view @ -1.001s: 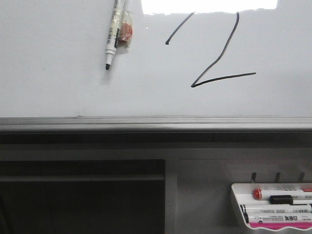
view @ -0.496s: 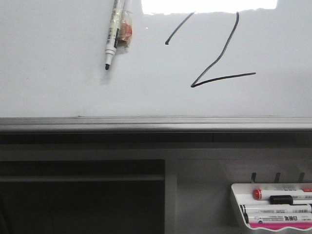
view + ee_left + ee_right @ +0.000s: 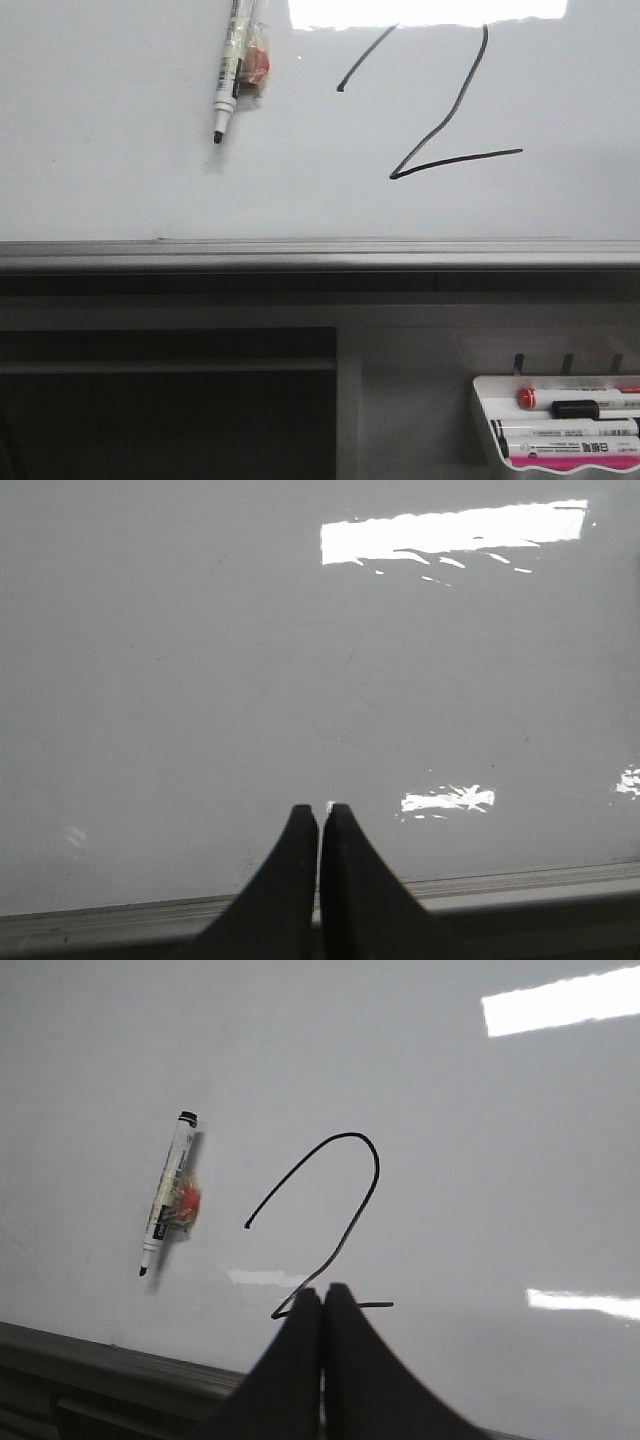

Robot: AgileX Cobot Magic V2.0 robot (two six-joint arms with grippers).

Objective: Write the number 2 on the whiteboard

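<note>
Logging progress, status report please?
Both grippers, left and right, shut, empty. Number 2 drawn on whiteboard. Marker stuck beside it, nothing obstructing.

The whiteboard [image 3: 120, 180] is smooth and glossy, its lower edge [image 3: 300, 255] brushed grey metal, the marker tray [image 3: 485, 410] white plastic.

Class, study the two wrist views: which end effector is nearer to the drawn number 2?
Right. The right end effector sits just before the number 2, overlapping its base stroke. The left end effector faces bare whiteboard; no numeral shows.
</note>
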